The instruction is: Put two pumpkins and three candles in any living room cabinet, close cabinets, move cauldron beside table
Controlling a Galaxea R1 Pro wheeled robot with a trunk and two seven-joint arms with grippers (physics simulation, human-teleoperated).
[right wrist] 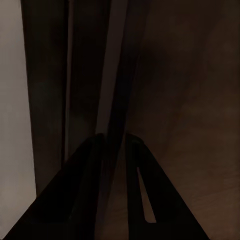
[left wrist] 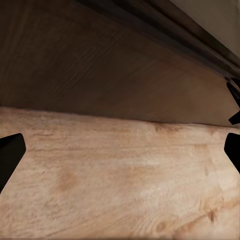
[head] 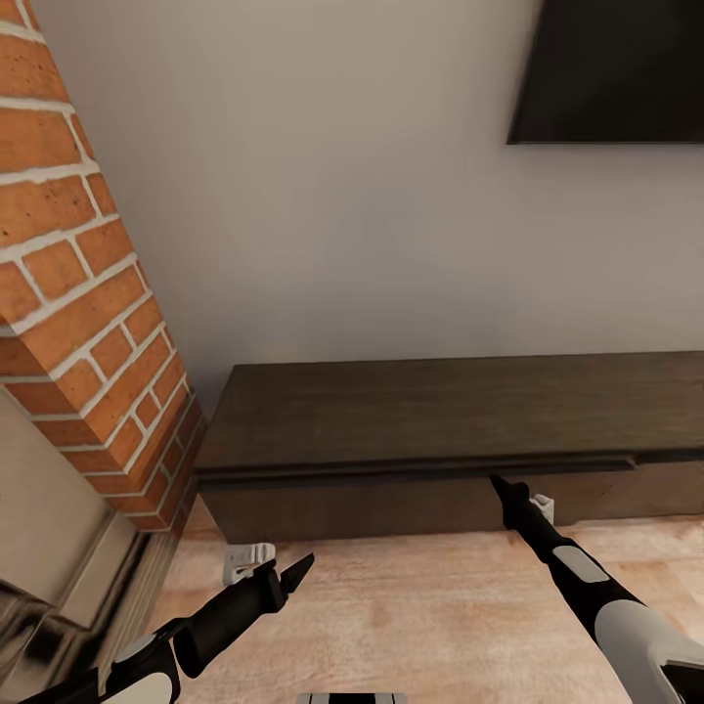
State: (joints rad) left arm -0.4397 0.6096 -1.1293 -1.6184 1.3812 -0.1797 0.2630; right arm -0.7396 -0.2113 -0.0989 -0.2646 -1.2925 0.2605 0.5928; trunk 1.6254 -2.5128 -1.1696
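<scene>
At the far left I have the brick fireplace column (head: 83, 323) running down to the wood floor (head: 411, 626). My left gripper (head: 293, 572) hangs low over that floor, short of the cabinet (head: 430, 416); in my left wrist view its fingertips (left wrist: 11, 150) sit at opposite edges with bare floor (left wrist: 120, 190) between them, so they are spread wide and hold nothing. Ahead of those fingers is the cabinet's dark drawer front (left wrist: 100, 70), slightly open.

Moving right, the long dark-brown cabinet stretches along the white wall (head: 323, 215), its top bare. My right gripper (head: 501, 486) reaches up to the groove under the cabinet's top edge, its tip right at the drawer front. In my right wrist view the fingers (right wrist: 82, 195) lie close together, almost touching, with the dark cabinet edge (right wrist: 117, 75) running just beyond them; I cannot tell whether they pinch that edge. Above right hangs a black screen (head: 616, 68).
</scene>
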